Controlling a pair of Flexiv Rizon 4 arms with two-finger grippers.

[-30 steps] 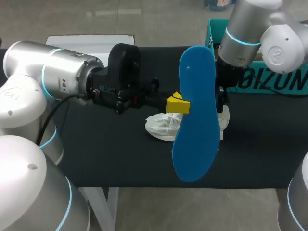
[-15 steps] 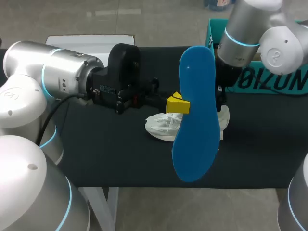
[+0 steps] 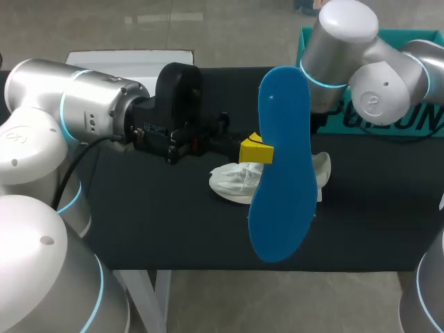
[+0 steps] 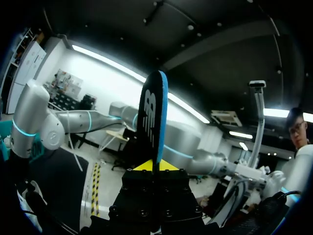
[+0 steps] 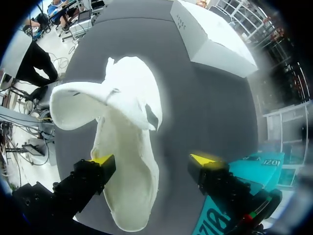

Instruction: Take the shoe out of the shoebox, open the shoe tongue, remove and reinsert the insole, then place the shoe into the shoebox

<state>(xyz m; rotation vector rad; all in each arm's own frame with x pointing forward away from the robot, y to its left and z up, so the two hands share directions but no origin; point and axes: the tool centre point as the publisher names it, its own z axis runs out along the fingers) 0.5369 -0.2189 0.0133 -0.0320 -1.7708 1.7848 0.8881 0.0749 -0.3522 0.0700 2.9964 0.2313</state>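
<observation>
My left gripper [image 3: 257,149] is shut on a blue insole [image 3: 281,166] and holds it upright above the table. In the left wrist view the insole [image 4: 154,115] stands edge-on, clamped between that gripper's [image 4: 155,165] yellow tips. The white shoe [image 3: 236,184] lies on the black table behind the insole, which partly hides it. My right arm [image 3: 347,62] hangs over the shoe's far end, its gripper hidden behind the insole. From the right wrist, the open right gripper [image 5: 154,161] hovers above the shoe [image 5: 127,122], tongue pulled wide, with nothing between its fingers.
A teal shoebox [image 3: 416,118] stands at the back right, close beside the right gripper [image 5: 239,166]. A white lid [image 3: 132,59] lies at the back left, beyond the shoe [image 5: 210,39]. Bare black table [image 3: 173,229] stretches along the front.
My right arm has moved down and sideways over the shoe, its wrist turning. The left arm and the insole have not moved.
</observation>
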